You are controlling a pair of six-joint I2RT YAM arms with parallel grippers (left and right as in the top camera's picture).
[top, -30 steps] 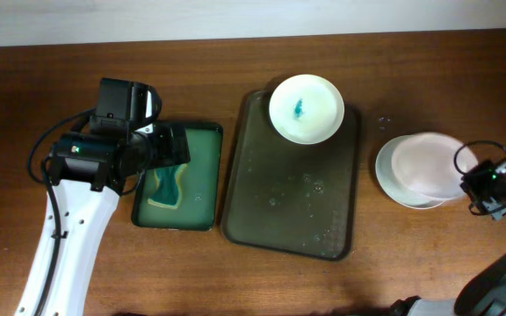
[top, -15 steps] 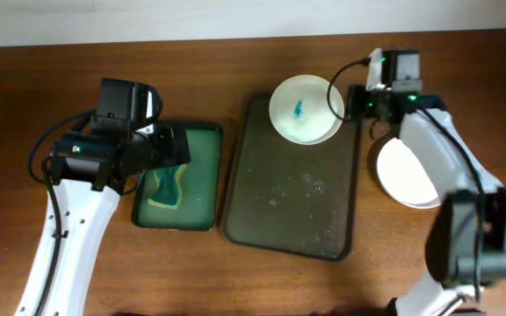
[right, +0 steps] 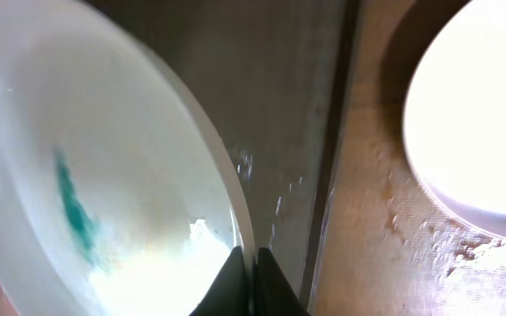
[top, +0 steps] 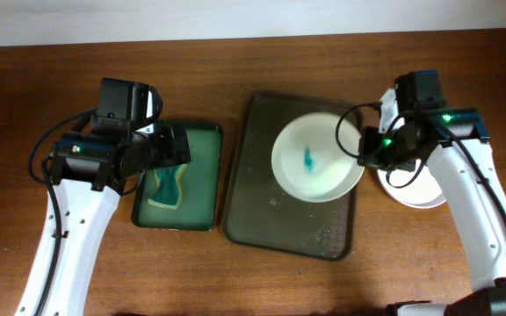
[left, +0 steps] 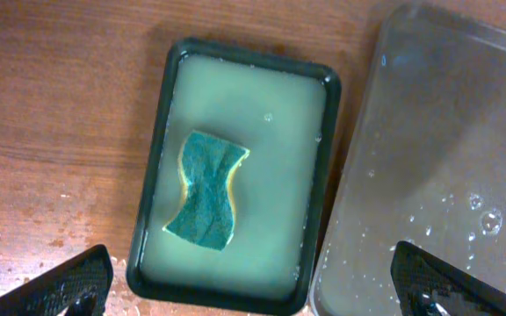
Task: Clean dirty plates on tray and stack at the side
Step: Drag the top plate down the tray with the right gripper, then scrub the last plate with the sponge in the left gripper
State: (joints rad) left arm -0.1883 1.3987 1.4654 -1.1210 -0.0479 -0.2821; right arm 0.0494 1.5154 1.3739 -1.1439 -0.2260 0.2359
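A white dirty plate with a teal smear is held over the right half of the dark tray. My right gripper is shut on its right rim; the right wrist view shows both fingers pinching the plate's edge. A stack of clean white plates sits right of the tray, partly hidden by the right arm; it shows in the right wrist view. My left gripper is open and empty above a green basin holding a teal sponge.
The green basin of soapy water stands left of the tray on the brown wooden table. Water droplets lie on the tray and on the table by the plate stack.
My right arm swung from the plate stack to the tray's far end, took the dirty plate's rim, and has brought it toward the tray's middle right. The left arm has not moved.
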